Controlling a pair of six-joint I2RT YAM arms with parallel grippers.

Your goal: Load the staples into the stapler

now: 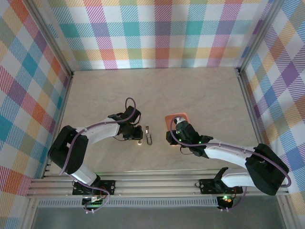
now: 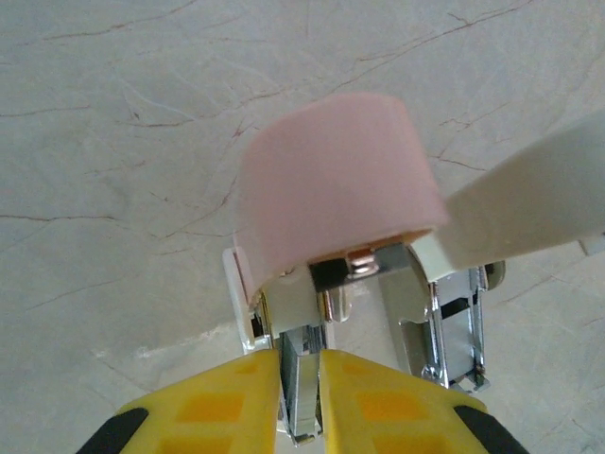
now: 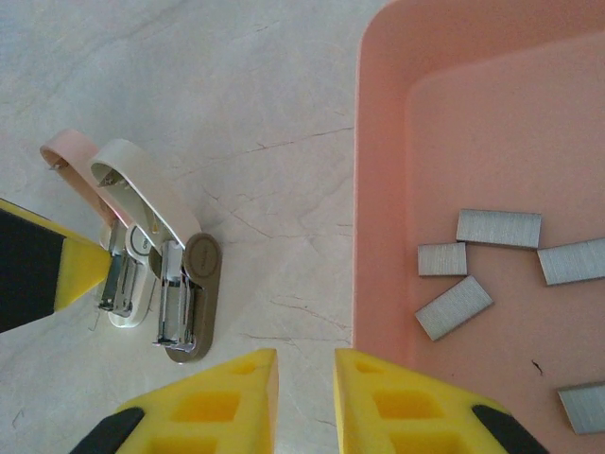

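While the left gripper (image 2: pixel 301 364) is partly open around the metal rail of the white-and-pink stapler (image 2: pixel 336 180), the stapler (image 3: pixel 189 288) with the brownish-grey base and raised whitish top lies just beside it on the marbled table (image 3: pixel 236 85), making two staplers in all. One salmon tray (image 3: pixel 383 189) holds five staple strips (image 3: pixel 454 307) that can be seen. The right gripper (image 3: pixel 307 364) hangs over the tray's rim, fingers nearly together, grasping nothing.
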